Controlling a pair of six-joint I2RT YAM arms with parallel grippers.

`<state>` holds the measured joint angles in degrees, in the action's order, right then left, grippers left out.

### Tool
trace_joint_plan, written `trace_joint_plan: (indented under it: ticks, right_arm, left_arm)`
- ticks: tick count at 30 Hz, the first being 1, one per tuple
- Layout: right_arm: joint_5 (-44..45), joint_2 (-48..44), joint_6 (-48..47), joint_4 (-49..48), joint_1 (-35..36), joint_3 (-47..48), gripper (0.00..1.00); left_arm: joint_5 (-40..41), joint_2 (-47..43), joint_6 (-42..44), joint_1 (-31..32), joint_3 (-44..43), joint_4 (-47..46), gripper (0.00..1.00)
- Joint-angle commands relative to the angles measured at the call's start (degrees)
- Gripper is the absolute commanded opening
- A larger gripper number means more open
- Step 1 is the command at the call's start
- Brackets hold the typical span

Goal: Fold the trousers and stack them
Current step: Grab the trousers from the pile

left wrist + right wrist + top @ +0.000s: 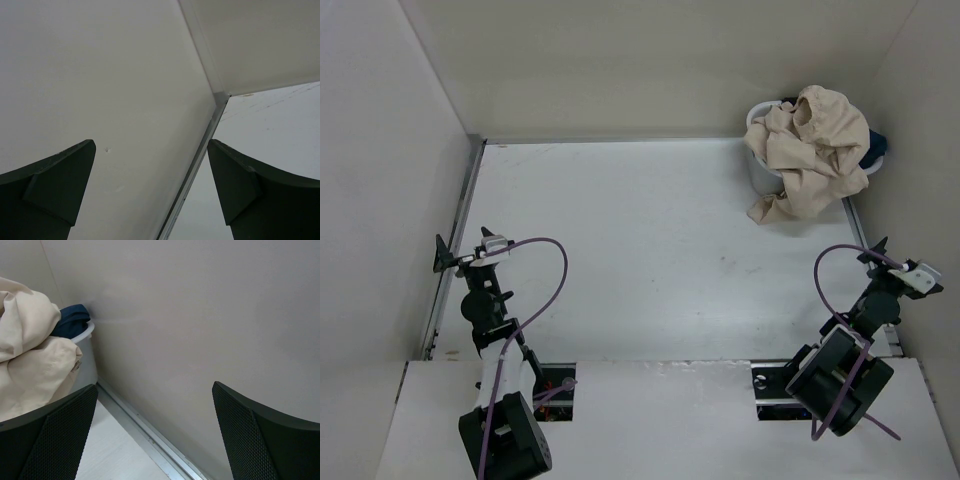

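Note:
The beige trousers point(812, 152) lie crumpled over a white basket point(757, 163) at the far right corner, one part hanging down onto the table. They also show at the left of the right wrist view point(30, 355). My left gripper point(460, 252) is open and empty at the near left, by the left wall. My right gripper point(873, 252) is open and empty at the near right, well short of the basket. In both wrist views the jaws stand wide apart with nothing between them.
A dark navy garment point(71, 322) lies in the basket point(86, 360) behind the trousers. White walls close the table on the left, back and right. Metal rails point(457, 235) run along the table's side edges.

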<state>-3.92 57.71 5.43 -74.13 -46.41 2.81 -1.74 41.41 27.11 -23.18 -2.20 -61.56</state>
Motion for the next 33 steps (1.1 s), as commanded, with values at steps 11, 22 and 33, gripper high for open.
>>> trace_joint_plan:
  ticks: [11,22,33]
  right_arm:
    - [-0.9,-0.5,0.5,-9.5,0.0,-2.2,1.0]
    - [-0.2,-0.5,-0.2,-10.2,0.4,-2.5,1.0]
    - [-17.8,-16.2,-13.9,12.0,18.5,15.4,1.0]
  left_arm:
    - [-0.9,-0.5,0.1,0.2,4.0,-4.1,1.0]
    - [-1.0,-0.5,0.0,0.2,4.0,-4.1,1.0]
    - [-1.7,0.9,0.0,-0.2,3.4,-4.2,1.0]
